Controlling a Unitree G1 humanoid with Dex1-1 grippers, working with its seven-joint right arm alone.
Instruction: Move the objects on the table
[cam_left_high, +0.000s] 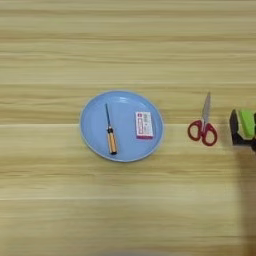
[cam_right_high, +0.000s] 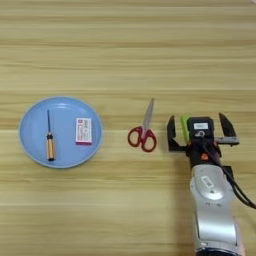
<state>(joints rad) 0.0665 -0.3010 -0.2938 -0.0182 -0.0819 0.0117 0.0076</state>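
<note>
A round light-blue plate (cam_left_high: 121, 98) lies on the wooden table (cam_left_high: 125, 50). On its left half rests a slim screwdriver (cam_left_high: 110, 132) with an orange-and-black handle, tip pointing away. A small white-and-pink box (cam_left_high: 144, 124) lies on the plate's right half. Red-handled scissors (cam_right_high: 144, 131) lie shut on the table to the right of the plate, blades pointing away. My right gripper (cam_right_high: 198, 122) hovers just right of the scissors, open, with something green showing between its two black fingers (cam_right_high: 171, 131). The silver forearm (cam_right_high: 214, 210) comes up from the bottom edge.
A black cable (cam_right_high: 235, 186) runs along the forearm's right side. Bare wood stretches across the far half of the table and along the near left.
</note>
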